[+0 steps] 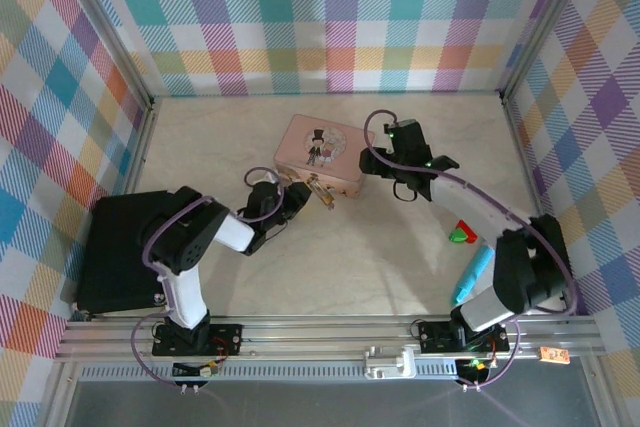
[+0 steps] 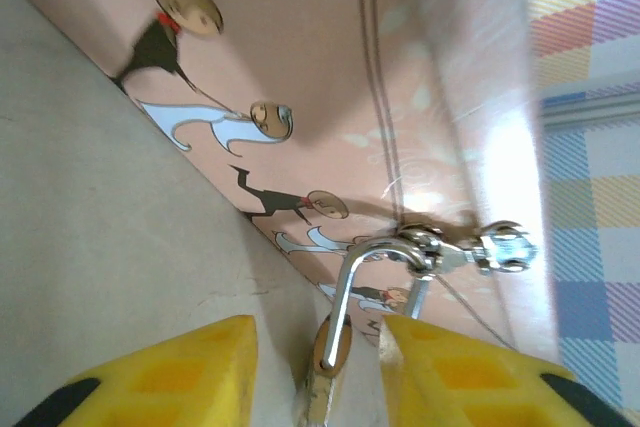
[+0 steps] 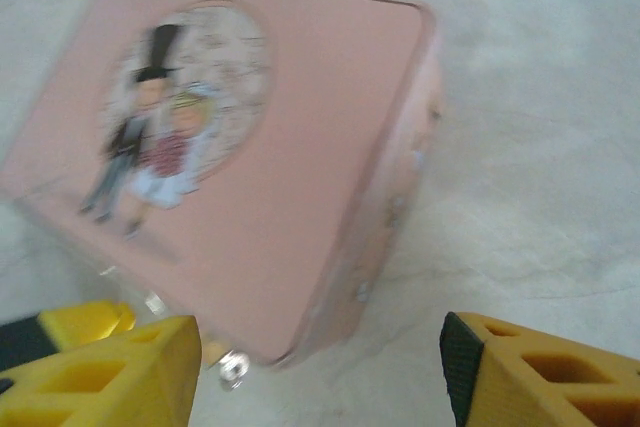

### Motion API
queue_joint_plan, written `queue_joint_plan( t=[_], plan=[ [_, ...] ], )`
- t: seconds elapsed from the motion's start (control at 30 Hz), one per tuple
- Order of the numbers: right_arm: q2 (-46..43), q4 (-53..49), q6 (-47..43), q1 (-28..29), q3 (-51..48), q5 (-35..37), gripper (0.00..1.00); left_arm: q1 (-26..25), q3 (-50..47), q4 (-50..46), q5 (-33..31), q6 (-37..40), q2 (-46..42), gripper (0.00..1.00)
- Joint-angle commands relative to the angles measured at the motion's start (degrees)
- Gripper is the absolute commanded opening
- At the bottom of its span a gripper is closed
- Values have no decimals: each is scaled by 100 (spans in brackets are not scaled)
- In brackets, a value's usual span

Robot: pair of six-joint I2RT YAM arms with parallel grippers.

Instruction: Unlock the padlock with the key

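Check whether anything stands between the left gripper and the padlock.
Nothing visible does. In the left wrist view the padlock hangs by its shackle from the latch of the pink tin. It sits in the gap between the yellow fingers of the left gripper, with nothing in front of it.

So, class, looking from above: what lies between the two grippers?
In the top view, the pink tin lies between the left gripper and the right gripper, with the padlock at its near edge.
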Motion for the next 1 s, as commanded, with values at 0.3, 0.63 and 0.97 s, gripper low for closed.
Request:
queue_joint_plan(
  t=[0.3, 0.63, 0.97],
  plan=[
    [1462, -1571, -1308, 2327, 1001, 947, 66, 1342, 265, -1306, 1045, 302, -1178, 45],
    [3118, -1694, -2099, 2378, 2157, 2153, 60, 1748, 434, -1396, 1294, 519, -1233, 46],
    [3536, -1381, -2154, 2279, 2204, 2692, 51, 1769, 144, -892, 1347, 324, -1066, 46]
  ],
)
